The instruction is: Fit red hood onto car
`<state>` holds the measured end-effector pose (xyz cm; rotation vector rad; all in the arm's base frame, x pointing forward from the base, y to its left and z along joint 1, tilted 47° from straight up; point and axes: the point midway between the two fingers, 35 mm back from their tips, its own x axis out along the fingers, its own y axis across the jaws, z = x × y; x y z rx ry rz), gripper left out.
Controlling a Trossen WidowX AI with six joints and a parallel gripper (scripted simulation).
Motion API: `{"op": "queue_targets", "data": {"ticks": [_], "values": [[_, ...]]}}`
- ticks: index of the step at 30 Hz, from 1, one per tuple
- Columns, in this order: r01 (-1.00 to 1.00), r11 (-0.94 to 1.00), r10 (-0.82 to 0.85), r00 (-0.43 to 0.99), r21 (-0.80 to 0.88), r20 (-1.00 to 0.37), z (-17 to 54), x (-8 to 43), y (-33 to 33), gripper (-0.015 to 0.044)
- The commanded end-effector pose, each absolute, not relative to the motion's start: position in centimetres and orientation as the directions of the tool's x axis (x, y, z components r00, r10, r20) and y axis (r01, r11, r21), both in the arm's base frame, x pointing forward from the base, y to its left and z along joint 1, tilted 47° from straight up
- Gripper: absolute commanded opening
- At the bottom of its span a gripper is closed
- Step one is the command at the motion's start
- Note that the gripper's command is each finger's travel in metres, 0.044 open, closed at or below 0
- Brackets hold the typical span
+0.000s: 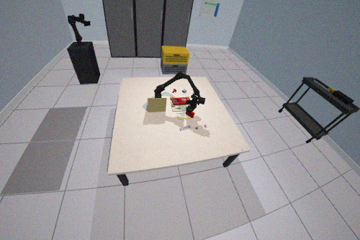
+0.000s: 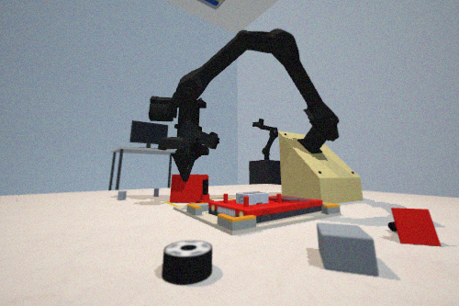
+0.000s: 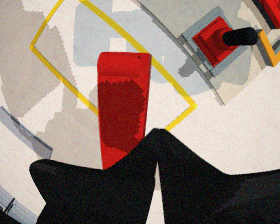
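The hood [image 1: 190,114] [image 2: 187,189] [image 3: 122,102], a red shell, appears to stand on an edge on the table, beside the jig; its corner holes are not visible. My gripper [image 2: 184,179] [image 3: 158,133] is shut and empty. Its tips are close to the hood, overlapping it in the exterior view; contact cannot be told. The red chassis [image 1: 178,101] [image 2: 298,206] sits in the jig [image 2: 232,231], with the grey engine block [image 2: 253,198] on its deck. Red pegs [image 2: 246,201] [image 2: 225,198] stick up around the engine; not all four show clearly.
A yellow outline [image 3: 194,105] lies under and around the hood. A red piece with a black knob [image 3: 239,36] is at the jig's side. A grey block [image 2: 347,248], a black wheel [image 2: 187,265] and a red wedge [image 2: 415,227] lie in front of the jig in the exterior view. The beige arm base [image 1: 157,105] [image 2: 300,184] stands nearby.
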<state>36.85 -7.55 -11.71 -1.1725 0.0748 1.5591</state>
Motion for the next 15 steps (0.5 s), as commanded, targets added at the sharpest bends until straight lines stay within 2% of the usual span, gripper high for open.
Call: {"op": "queue_targets", "data": {"ticks": [1,15], "values": [[-0.774,-0.375,0.709,0.116,-0.511,-0.695,-12.2,36.2,-7.7,0.0000],[-0.774,-0.375,0.708,0.115,-0.510,-0.696,-13.2,34.8,-8.4,0.0000]]}}
